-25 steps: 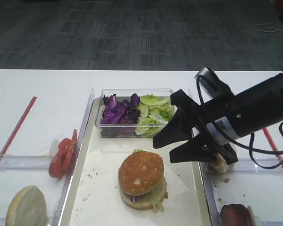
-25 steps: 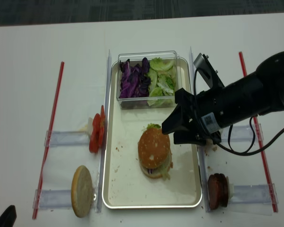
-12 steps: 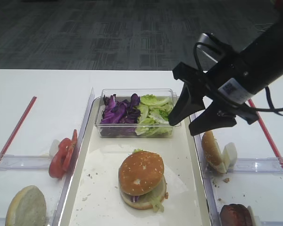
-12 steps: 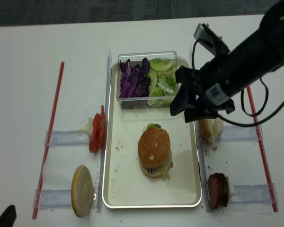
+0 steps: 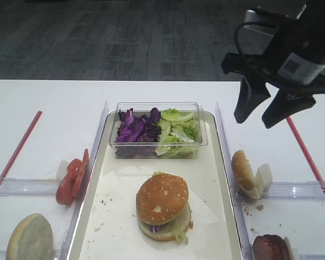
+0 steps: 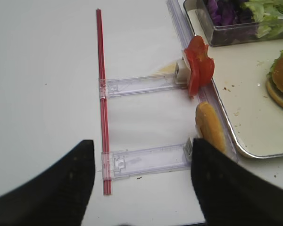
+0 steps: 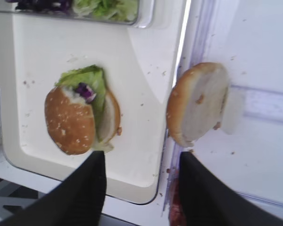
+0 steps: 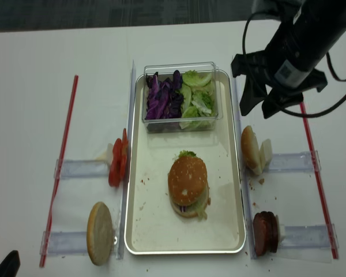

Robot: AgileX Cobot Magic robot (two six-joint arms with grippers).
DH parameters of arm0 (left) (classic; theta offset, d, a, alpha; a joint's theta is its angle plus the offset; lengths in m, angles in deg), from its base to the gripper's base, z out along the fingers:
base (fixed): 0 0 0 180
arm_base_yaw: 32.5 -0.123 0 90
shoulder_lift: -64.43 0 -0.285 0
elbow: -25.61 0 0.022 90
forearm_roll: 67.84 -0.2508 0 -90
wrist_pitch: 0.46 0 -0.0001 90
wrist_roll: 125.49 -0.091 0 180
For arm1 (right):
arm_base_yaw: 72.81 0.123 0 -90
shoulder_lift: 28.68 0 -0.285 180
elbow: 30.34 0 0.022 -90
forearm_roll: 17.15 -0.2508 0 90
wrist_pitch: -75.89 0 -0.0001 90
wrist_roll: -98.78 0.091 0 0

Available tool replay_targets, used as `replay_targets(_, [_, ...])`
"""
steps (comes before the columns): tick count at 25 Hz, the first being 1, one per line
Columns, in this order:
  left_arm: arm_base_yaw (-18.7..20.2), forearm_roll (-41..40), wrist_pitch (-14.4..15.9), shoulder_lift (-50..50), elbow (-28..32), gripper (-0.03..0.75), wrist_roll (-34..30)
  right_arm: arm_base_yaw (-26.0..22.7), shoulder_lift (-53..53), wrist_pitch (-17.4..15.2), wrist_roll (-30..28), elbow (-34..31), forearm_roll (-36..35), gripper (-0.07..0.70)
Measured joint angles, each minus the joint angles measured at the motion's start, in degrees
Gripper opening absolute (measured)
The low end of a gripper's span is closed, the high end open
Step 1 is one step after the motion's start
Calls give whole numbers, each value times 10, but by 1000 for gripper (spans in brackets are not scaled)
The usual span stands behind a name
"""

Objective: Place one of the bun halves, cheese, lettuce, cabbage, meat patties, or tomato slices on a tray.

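The silver-rimmed tray [image 8: 184, 252] holds a stacked burger topped by a sesame bun half [image 5: 162, 198] [image 7: 69, 120]. At its far end a clear box holds cabbage [image 5: 135, 129] and lettuce [image 5: 179, 130]. Tomato slices [image 8: 118, 163] [image 6: 198, 69] stand left of the tray, meat patties [image 8: 265, 232] right of it. No cheese shows. My right gripper [image 5: 255, 122] [image 7: 141, 157] hangs open and empty, high above the tray's far right edge. My left gripper [image 6: 142, 143] is open and empty over the table left of the tray.
A pale bun half [image 8: 100, 232] leans at the tray's near left, another [image 8: 251, 150] on a clear holder at its right. Red rods [image 8: 60, 167] [image 8: 317, 173] and clear holders [image 6: 141, 84] flank the tray.
The right gripper has risen from beside the burger and swung back to the right, still open. The bun half on the right holder now shows in full.
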Motion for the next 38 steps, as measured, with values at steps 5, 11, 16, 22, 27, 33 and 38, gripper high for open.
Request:
replay_targets(5, [0,0,0,0,0,421,0,0,-1,-4,29,17,77,380])
replay_targets(11, [0,0,0,0,0,421,0,0,-1,-4,35,17,92,380])
replay_targets(16, [0,0,0,0,0,421,0,-4,-1,-4,36,17,99,380])
replay_targets(22, [0,0,0,0,0,421,0,-59,-1,-6,33,17,99,380])
replay_targets(27, [0,0,0,0,0,421,0,-124,-1,-6,4,17,112,380])
replay_targets(33, [0,0,0,0,0,421,0,-182,-1,-6,-36,17,141,380])
replay_targets(38, [0,0,0,0,0,421,0,-194,-1,-6,-40,17,171,380])
